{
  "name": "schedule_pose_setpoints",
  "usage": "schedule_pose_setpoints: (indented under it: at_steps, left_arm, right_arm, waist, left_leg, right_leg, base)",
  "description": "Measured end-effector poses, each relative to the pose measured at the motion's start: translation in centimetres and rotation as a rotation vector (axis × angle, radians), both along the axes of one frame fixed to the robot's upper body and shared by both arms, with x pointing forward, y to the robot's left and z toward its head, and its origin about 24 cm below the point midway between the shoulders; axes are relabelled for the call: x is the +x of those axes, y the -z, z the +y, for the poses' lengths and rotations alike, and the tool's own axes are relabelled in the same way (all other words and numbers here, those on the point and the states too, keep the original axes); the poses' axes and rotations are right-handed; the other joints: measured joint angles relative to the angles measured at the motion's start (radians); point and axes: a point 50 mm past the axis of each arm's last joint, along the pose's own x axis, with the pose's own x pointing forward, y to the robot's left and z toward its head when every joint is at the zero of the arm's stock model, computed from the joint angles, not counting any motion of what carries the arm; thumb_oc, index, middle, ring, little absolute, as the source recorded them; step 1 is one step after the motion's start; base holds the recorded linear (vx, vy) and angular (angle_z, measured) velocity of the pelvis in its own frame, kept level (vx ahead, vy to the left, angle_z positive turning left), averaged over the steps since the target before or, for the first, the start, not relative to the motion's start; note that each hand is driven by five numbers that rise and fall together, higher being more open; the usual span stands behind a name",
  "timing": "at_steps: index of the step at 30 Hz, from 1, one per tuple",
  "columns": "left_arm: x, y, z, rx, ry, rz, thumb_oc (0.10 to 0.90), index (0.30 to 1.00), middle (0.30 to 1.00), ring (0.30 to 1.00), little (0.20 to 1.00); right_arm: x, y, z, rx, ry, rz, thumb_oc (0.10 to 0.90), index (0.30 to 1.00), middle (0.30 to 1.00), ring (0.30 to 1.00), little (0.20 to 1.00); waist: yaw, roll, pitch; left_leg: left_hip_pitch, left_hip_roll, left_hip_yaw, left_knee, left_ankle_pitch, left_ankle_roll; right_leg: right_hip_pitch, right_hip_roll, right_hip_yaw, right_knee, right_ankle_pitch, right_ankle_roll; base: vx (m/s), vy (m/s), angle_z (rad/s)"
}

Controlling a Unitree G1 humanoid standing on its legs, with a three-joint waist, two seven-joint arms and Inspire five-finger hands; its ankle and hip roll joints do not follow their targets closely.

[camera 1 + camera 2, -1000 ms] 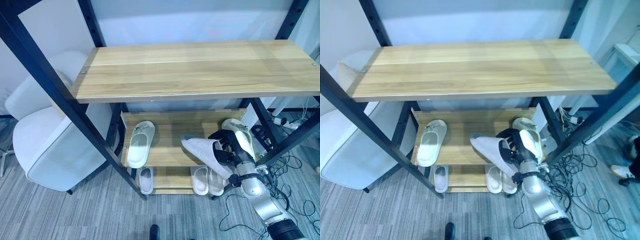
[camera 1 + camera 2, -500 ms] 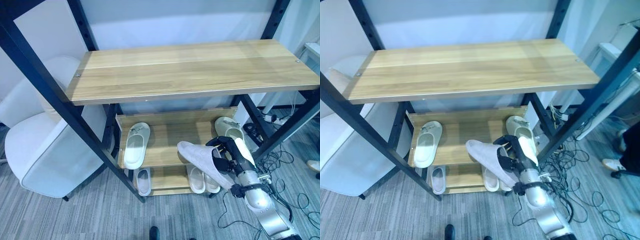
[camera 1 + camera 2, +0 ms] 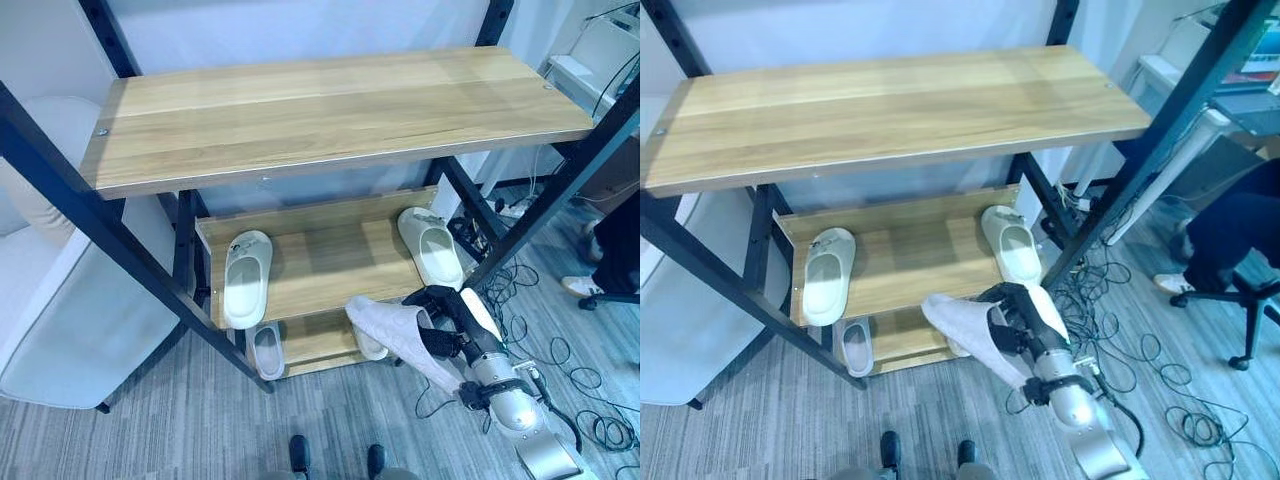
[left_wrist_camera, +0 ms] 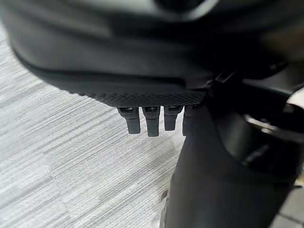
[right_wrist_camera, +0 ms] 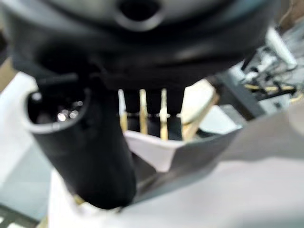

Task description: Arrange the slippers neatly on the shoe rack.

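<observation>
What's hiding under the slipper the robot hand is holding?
Under the held slipper, gripped by the right robot hand, a bottom-shelf slipper peeks out. The rest of that shelf behind it is covered, so I cannot tell whether another sits there.

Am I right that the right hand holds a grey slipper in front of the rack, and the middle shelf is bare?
Not quite. The middle shelf is not bare: the left eye view shows two slippers on it, one at its left and one at its right. The rest holds: the right hand grips the grey slipper in front of the rack.
</observation>
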Motion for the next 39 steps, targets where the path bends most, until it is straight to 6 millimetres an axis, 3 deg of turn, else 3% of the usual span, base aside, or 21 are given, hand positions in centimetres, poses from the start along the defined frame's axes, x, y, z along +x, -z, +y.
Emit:
schedule_pose_setpoints:
  at_steps: [4,7,8,9,11,14,15,18,20,22,24,28,31,32,33,35,37,39]
  left_arm:
    - [0.4,0.0,-0.5,-0.003,0.025,-0.01,0.8,0.9,0.9,0.9,0.9]
    - [1.8,-0.1,-1.0,-0.008,0.091,-0.04,0.8,0.9,0.9,0.9,0.9]
    - [1.9,0.0,-1.4,-0.018,0.096,-0.039,0.8,0.9,0.9,0.9,0.9]
    - [1.9,0.0,-1.7,-0.025,0.1,-0.038,0.8,0.9,0.9,0.9,0.9]
    - [1.5,0.2,-2.0,-0.032,0.105,-0.022,0.8,0.9,0.9,0.9,0.9]
    - [1.7,0.2,-2.0,-0.027,0.12,-0.018,0.8,0.9,0.9,0.9,0.9]
    - [1.8,0.2,-2.0,-0.023,0.126,-0.019,0.8,0.9,0.9,0.9,0.9]
    - [1.9,0.1,-1.9,-0.02,0.13,-0.025,0.8,0.9,0.9,0.9,0.9]
    - [1.6,0.2,-1.9,-0.021,0.125,-0.016,0.8,0.9,0.9,0.9,0.9]
    - [1.7,0.0,-1.2,-0.001,0.126,-0.016,0.8,0.9,0.9,0.9,0.9]
    - [2.2,-0.1,-1.0,0.006,0.128,-0.026,0.8,0.9,0.9,0.9,0.9]
    - [3.1,-0.3,-0.8,0.014,0.123,-0.051,0.8,0.9,0.9,0.9,0.9]
    - [3.3,-0.4,-0.6,0.024,0.113,-0.061,0.8,0.9,0.9,0.9,0.9]
    - [3.8,-0.5,-0.4,0.031,0.107,-0.082,0.8,0.9,0.9,0.9,0.9]
    - [4.1,-0.7,-0.1,0.035,0.094,-0.102,0.8,0.9,0.9,0.9,0.9]
    - [3.9,-0.8,0.2,0.038,0.077,-0.118,0.8,0.9,0.9,0.9,0.9]
    - [4.0,-0.8,-0.2,0.028,0.091,-0.118,0.8,0.9,0.9,0.9,0.9]
    - [3.9,-0.7,-0.5,0.023,0.1,-0.112,0.8,0.9,0.9,0.9,0.9]
  right_arm:
    - [0.0,-0.1,0.0,-0.003,-0.008,-0.008,0.4,0.3,0.3,0.3,0.3]
    - [-0.3,-0.1,-0.9,-0.021,0.017,-0.001,0.4,0.3,0.3,0.3,0.3]
    - [0.1,-0.6,-1.1,-0.041,0.009,-0.017,0.4,0.3,0.3,0.3,0.3]
    - [0.2,-0.8,-1.1,-0.045,0.007,-0.025,0.4,0.3,0.3,0.3,0.3]
    - [0.3,-1.0,-1.2,-0.044,0.01,-0.029,0.4,0.3,0.3,0.3,0.3]
    - [0.2,-1.1,-1.4,-0.036,0.017,-0.031,0.4,0.3,0.3,0.3,0.3]
    - [0.2,-1.1,-1.5,-0.032,0.023,-0.031,0.4,0.3,0.3,0.3,0.3]
    - [0.2,-1.1,-1.8,-0.021,0.034,-0.028,0.4,0.3,0.3,0.3,0.3]
    - [0.2,-1.2,-2.1,-0.024,0.049,-0.031,0.4,0.3,0.3,0.3,0.3]
    - [0.3,-1.3,-1.9,-0.013,0.049,-0.04,0.4,0.3,0.3,0.3,0.3]
    - [0.4,-1.4,-1.9,-0.005,0.056,-0.049,0.4,0.3,0.3,0.3,0.3]
    - [0.6,-1.3,-1.4,0.011,0.053,-0.056,0.4,0.3,0.3,0.3,0.3]
    - [1.3,-1.6,-0.4,0.035,0.031,-0.078,0.4,0.3,0.3,0.3,0.3]
    - [1.0,-1.3,-0.5,0.029,0.031,-0.064,0.4,0.3,0.3,0.3,0.3]
    - [0.7,-1.0,-0.7,0.02,0.034,-0.05,0.4,0.3,0.3,0.3,0.3]
    - [0.1,-0.5,-0.7,0.002,0.035,-0.032,0.4,0.3,0.3,0.3,0.3]
    - [0.0,-0.5,-1.0,-0.007,0.043,-0.035,0.4,0.3,0.3,0.3,0.3]
    - [-0.1,-0.5,-1.1,-0.008,0.049,-0.033,0.4,0.3,0.3,0.3,0.3]
  waist:
    - [0.002,0.009,-0.001]
    - [-0.02,0.017,0.009]
    - [0.008,0.028,0.02]
    - [0.01,0.029,0.024]
    - [0.008,0.034,0.03]
    - [-0.018,0.027,0.037]
    - [-0.027,0.026,0.038]
    - [-0.038,0.027,0.038]
    - [-0.042,0.042,0.035]
    - [-0.058,0.01,0.044]
    - [-0.055,-0.005,0.05]
    - [-0.033,-0.003,0.052]
    - [-0.016,-0.003,0.057]
    - [-0.029,-0.001,0.058]
    - [-0.032,-0.007,0.061]
    - [-0.01,-0.013,0.055]
    - [-0.024,0.003,0.051]
    - [-0.012,0.007,0.049]
  left_leg:
    - [-0.049,0.02,-0.067,0.039,0.022,-0.038]
    - [-0.113,0.02,-0.166,0.119,0.026,-0.079]
    - [-0.127,0.029,-0.181,0.155,0.032,-0.09]
    - [-0.135,0.023,-0.19,0.172,0.038,-0.099]
    - [-0.136,0.023,-0.214,0.194,0.039,-0.101]
    - [-0.163,0.05,-0.239,0.236,-0.013,-0.088]
    - [-0.173,0.058,-0.266,0.249,-0.035,-0.107]
    - [-0.145,0.074,-0.294,0.191,-0.037,-0.118]
    - [-0.115,0.066,-0.281,0.163,-0.04,-0.107]
    - [-0.105,0.029,-0.28,0.135,-0.03,-0.081]
    - [-0.117,-0.009,-0.271,0.147,-0.036,-0.062]
    - [-0.11,-0.057,-0.227,0.153,-0.041,-0.042]
    - [-0.117,-0.06,-0.169,0.165,-0.049,-0.01]
    - [-0.12,-0.067,-0.173,0.176,-0.053,0.0]
    - [-0.111,-0.064,-0.173,0.169,-0.059,0.004]
    - [-0.089,-0.038,-0.171,0.131,-0.035,-0.018]
    - [-0.11,-0.011,-0.212,0.133,-0.021,-0.04]
    - [-0.112,-0.002,-0.212,0.131,-0.016,-0.048]
  right_leg:
    - [-0.011,0.04,0.002,0.028,-0.034,-0.028]
    - [-0.003,0.053,-0.026,0.021,-0.052,-0.062]
    - [-0.014,0.06,-0.026,0.047,-0.064,-0.089]
    - [-0.012,0.056,-0.026,0.048,-0.069,-0.099]
    - [0.001,0.058,-0.028,0.048,-0.066,-0.101]
    - [0.023,0.032,-0.029,0.02,-0.043,-0.11]
    - [0.023,0.032,-0.031,0.012,-0.04,-0.106]
    - [0.027,0.043,-0.024,-0.005,-0.026,-0.088]
    - [0.039,0.043,-0.024,-0.013,-0.025,-0.074]
    - [0.036,0.009,-0.019,-0.015,-0.028,-0.042]
    - [0.028,-0.03,-0.013,-0.014,-0.025,-0.014]
    - [0.019,-0.07,0.024,-0.028,-0.012,0.025]
    - [-0.005,-0.077,0.071,-0.032,0.018,0.047]
    - [0.001,-0.077,0.073,-0.022,0.02,0.053]
    - [-0.008,-0.072,0.07,0.008,-0.006,0.059]
    - [-0.022,0.01,0.048,0.103,-0.096,0.013]
    - [0.012,0.062,0.066,0.02,-0.065,-0.036]
    - [0.011,0.071,0.061,0.027,-0.065,-0.046]
  base:
    - [-0.01,-0.104,0.41]
    - [-0.05,-0.015,0.81]
    - [-0.04,0.033,0.11]
    - [-0.01,0.032,-0.04]
    - [0.02,0.104,0.0]
    - [0.03,0.18,-0.02]
    - [0.02,0.119,0.0]
    - [0.02,0.258,-0.12]
    - [-0.01,0.255,-0.06]
    - [-0.06,0.261,0.14]
    - [-0.08,0.286,0.08]
    - [-0.08,0.141,-0.2]
    - [-0.08,0.126,-0.54]
    - [-0.02,0.078,-0.13]
    - [0.0,-0.001,0.07]
    - [0.0,-0.043,0.03]
    - [-0.01,-0.041,0.25]
    - [0.01,-0.019,0.07]
